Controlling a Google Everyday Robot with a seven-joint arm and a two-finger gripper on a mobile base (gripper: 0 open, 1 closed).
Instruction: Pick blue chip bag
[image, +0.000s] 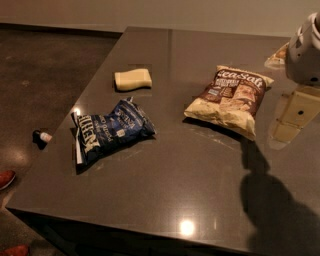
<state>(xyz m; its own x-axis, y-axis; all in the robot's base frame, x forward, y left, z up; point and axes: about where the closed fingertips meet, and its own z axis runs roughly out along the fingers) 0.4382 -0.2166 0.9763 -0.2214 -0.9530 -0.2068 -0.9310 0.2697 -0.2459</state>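
The blue chip bag lies flat on the dark grey table, left of centre and close to the table's left edge. It is crinkly navy with white block lettering and a white edge. My gripper hangs at the far right of the view below the white arm. It is above the table, right of the cream-and-brown bag and far from the blue bag, and holds nothing that I can see.
A cream-and-brown "Sea Salt" bag lies right of centre. A pale yellow block sits behind the blue bag. My gripper's other finger peeks out by the arm. On the floor to the left are a small bottle and red shoes.
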